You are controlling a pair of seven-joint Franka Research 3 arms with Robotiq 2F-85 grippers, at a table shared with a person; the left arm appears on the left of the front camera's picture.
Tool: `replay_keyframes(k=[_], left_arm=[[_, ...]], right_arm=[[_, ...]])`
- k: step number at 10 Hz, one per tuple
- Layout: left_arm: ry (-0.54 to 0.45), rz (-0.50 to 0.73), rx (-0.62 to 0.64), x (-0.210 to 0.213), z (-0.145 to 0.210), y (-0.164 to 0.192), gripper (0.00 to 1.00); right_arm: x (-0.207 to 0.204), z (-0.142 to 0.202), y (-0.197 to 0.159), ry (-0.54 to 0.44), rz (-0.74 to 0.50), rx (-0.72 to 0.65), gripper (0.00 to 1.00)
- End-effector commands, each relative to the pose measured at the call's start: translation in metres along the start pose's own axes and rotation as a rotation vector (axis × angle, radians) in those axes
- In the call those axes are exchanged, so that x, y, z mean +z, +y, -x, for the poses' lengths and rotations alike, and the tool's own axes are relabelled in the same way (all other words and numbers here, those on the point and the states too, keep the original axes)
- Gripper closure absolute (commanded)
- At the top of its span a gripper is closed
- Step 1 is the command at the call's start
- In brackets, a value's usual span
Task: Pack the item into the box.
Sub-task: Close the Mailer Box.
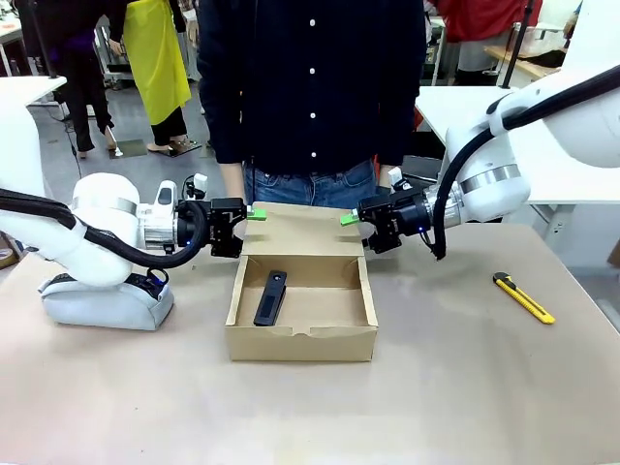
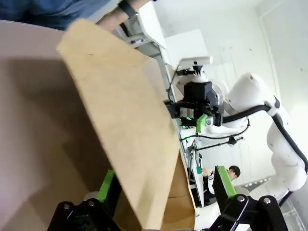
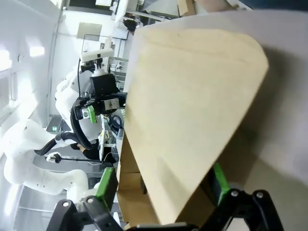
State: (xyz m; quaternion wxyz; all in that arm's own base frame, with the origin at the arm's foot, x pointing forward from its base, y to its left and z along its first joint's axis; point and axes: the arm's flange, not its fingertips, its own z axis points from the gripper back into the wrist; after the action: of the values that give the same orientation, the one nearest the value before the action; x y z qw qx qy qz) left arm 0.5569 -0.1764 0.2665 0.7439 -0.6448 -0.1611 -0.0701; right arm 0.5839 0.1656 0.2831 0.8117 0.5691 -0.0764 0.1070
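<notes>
the beige table (image 1: 465,387) i share with a person (image 1: 310,87) standing at its far side carries the brown cardboard box (image 1: 300,341), open, and the small black stapler (image 1: 270,296) lies flat on the box floor near the left wall, narrow, dark and a little slanted. my left gripper (image 1: 250,215) and right gripper (image 1: 349,220) sit at the two far corners of the raised flap lid (image 1: 302,231). each has its fingers spread wide with the thin card between them, not pinched, placed, i judge, to fold the lid down over the stapler.
</notes>
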Motion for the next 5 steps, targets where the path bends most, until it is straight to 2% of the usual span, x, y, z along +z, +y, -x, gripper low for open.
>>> replay_keyframes(k=[1, 4, 5], left_arm=[[0.021, 0.057, -0.11, 0.0, 0.006, -0.011, 0.0], [0.013, 0.149, -0.213, 0.009, 0.021, -0.038, 0.0], [-0.005, 0.134, -0.247, 0.012, 0.025, -0.045, 0.0]], right_arm=[[0.001, 0.012, 0.015, -0.048, -0.034, 0.138, 0.0], [0.008, 0.024, 0.027, -0.073, -0.018, 0.232, 0.0], [0.012, 0.029, 0.03, -0.082, -0.013, 0.266, 0.0]])
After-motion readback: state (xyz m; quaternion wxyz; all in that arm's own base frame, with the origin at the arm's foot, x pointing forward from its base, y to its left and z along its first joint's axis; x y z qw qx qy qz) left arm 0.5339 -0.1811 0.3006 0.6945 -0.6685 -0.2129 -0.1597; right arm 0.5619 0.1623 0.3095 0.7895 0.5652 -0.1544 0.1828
